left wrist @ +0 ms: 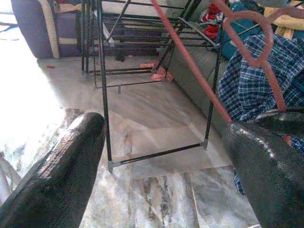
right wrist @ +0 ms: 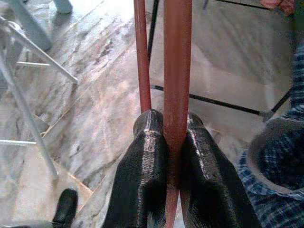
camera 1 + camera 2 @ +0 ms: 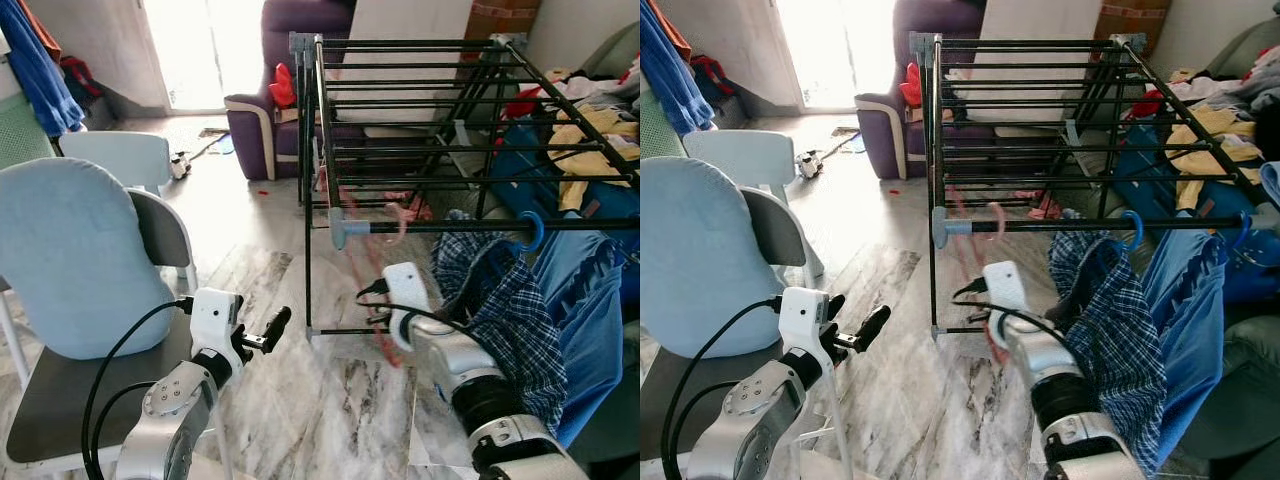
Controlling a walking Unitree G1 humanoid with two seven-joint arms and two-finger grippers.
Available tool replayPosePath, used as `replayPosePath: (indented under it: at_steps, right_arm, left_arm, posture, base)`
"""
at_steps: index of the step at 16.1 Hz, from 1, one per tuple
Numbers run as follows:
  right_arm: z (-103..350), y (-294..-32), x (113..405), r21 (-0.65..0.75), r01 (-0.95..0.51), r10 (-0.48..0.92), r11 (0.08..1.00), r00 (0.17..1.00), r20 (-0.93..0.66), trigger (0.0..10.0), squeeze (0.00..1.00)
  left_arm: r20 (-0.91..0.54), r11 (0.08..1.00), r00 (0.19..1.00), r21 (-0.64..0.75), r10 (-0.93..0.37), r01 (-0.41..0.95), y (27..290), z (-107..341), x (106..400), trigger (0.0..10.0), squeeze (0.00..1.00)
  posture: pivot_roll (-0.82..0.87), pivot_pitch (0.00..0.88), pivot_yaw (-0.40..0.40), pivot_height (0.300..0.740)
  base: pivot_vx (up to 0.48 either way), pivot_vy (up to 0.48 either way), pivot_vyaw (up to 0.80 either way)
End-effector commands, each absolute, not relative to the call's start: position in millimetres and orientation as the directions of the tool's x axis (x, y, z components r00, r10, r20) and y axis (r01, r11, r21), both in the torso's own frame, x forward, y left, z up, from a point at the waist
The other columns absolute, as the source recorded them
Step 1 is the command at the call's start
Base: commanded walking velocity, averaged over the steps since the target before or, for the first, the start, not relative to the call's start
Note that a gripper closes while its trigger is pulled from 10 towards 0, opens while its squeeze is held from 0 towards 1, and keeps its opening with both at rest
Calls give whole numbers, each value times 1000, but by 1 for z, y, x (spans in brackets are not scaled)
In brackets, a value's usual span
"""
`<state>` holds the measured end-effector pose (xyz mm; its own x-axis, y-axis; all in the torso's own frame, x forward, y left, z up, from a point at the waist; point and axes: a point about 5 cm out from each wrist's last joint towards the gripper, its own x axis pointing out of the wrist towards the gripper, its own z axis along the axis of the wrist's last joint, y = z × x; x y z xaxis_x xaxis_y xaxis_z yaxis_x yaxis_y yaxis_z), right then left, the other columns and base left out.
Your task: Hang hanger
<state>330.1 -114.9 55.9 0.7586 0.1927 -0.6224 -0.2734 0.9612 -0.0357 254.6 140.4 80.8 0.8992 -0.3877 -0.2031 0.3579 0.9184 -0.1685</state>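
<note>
My right gripper (image 2: 173,156) is shut on a red hanger (image 2: 176,71), the bar pinched between its black fingers. The hanger (image 1: 190,61) rises to a curved hook (image 1: 256,38) close to the front rail (image 3: 450,227) of the black drying rack. I cannot tell whether the hook touches that rail. A plaid shirt (image 3: 510,310) hangs from the same rail on a blue hanger (image 3: 530,230), just right of my right arm. Lower left, beside the chair, my left gripper (image 3: 268,332) is open and holds nothing.
A chair with a light blue cushion (image 3: 70,260) stands close on the left. A purple armchair (image 3: 270,120) sits behind the rack. A blue garment (image 3: 590,320) hangs at the right, and piled clothes (image 3: 590,130) lie beyond it. Marble floor (image 3: 330,400) lies between the arms.
</note>
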Motion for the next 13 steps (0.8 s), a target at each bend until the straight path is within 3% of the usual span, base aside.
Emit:
replayPosePath:
  at_steps: [1,5,8,11,12,13]
  right_arm:
    - [63,-115,333,-36,-276,199,961,772,-603,10000,0]
    - [56,-115,335,-4,-272,201,962,723,-661,10000,0]
    - [43,-115,324,41,-293,228,955,640,-734,10000,0]
    - [36,-117,321,28,-308,226,951,628,-745,10000,0]
    - [36,-118,321,25,-304,224,952,641,-734,10000,906]
    - [37,-119,322,10,-308,219,951,654,-724,10000,1000]
  left_arm:
    - [-213,916,894,-158,-395,368,138,81,256,10000,0]
    - [-222,910,885,-159,-410,382,137,80,255,10000,0]
    - [-231,904,876,-155,-424,397,135,79,254,10000,0]
    - [-239,904,872,-153,-426,400,134,78,253,10000,0]
    - [-241,903,871,-152,-428,402,134,78,253,10000,0]
    - [-241,903,871,-152,-429,403,134,78,252,10000,0]
  posture:
    - [-76,0,-11,740]
    - [-75,0,-15,740]
    - [-71,0,-22,740]
    - [-69,0,-22,740]
    - [-70,0,-21,740]
    - [-71,0,-18,740]
  base:
    - [0,0,0]
    - [0,0,0]
    - [0,0,0]
    - [0,0,0]
    - [0,0,0]
    - [0,0,0]
